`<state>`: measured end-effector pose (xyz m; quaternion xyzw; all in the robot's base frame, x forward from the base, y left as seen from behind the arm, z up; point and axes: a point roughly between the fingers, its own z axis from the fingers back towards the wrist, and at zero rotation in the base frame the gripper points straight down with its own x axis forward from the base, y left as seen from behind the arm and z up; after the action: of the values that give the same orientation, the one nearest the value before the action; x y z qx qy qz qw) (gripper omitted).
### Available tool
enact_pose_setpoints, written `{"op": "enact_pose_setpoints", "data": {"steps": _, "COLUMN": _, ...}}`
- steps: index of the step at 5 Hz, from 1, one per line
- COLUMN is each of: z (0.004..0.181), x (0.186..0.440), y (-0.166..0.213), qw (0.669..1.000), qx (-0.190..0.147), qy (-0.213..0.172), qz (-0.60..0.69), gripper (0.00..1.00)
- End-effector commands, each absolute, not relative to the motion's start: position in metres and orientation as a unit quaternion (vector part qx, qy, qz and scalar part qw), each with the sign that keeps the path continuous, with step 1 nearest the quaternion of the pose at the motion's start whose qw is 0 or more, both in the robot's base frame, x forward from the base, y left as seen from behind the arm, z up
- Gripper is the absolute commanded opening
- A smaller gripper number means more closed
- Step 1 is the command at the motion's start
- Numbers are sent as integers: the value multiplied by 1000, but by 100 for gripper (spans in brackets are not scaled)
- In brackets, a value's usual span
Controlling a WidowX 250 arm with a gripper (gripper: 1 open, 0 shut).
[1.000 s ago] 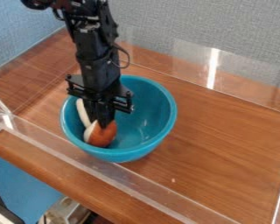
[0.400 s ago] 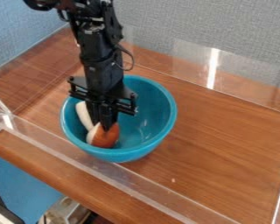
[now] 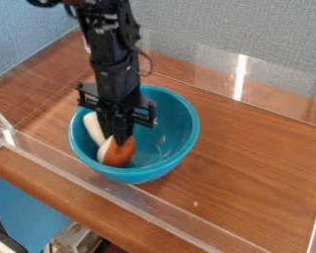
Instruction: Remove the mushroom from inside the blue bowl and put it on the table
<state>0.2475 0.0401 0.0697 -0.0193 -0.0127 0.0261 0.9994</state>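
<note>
The blue bowl point(image 3: 174, 133) sits on the wooden table point(image 3: 253, 138) near its front left. My gripper point(image 3: 118, 143) reaches straight down into the bowl and is shut on the mushroom point(image 3: 118, 151), whose reddish-brown cap shows just below the fingertips, low inside the bowl. A cream-white piece point(image 3: 90, 127) shows against the bowl's left inner wall beside the fingers. The black arm hides part of the bowl's far rim.
Low clear acrylic walls point(image 3: 161, 208) run along the table's front and left edges, with another panel point(image 3: 273, 79) at the back right. Bare wood stretches to the right of the bowl and behind it.
The gripper and the mushroom have barely shifted; the grip stays shut and the bowl has not moved.
</note>
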Motion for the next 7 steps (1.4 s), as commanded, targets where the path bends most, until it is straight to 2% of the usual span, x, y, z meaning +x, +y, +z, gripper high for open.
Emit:
{"op": "enact_pose_setpoints", "data": {"steps": 1, "z": 94, "x": 252, "y": 35, "qw": 999, "qx": -12, "qy": -47, "qz": 19, "gripper": 0}}
{"op": "enact_pose_setpoints", "data": {"steps": 4, "z": 119, "x": 250, "y": 23, "qw": 998, "qx": -7, "qy": -61, "qz": 15, "gripper": 0}}
{"op": "enact_pose_setpoints", "data": {"steps": 5, "z": 133, "x": 253, "y": 4, "qw": 997, "qx": -10, "qy": -71, "qz": -1, "gripper": 0}}
{"op": "enact_pose_setpoints", "data": {"steps": 6, "z": 132, "x": 256, "y": -34, "qw": 997, "qx": -15, "qy": -71, "qz": -39, "gripper": 0}}
{"op": "enact_pose_setpoints", "data": {"steps": 7, "z": 117, "x": 258, "y": -72, "qw": 995, "qx": -15, "qy": -62, "qz": -77, "gripper": 0}}
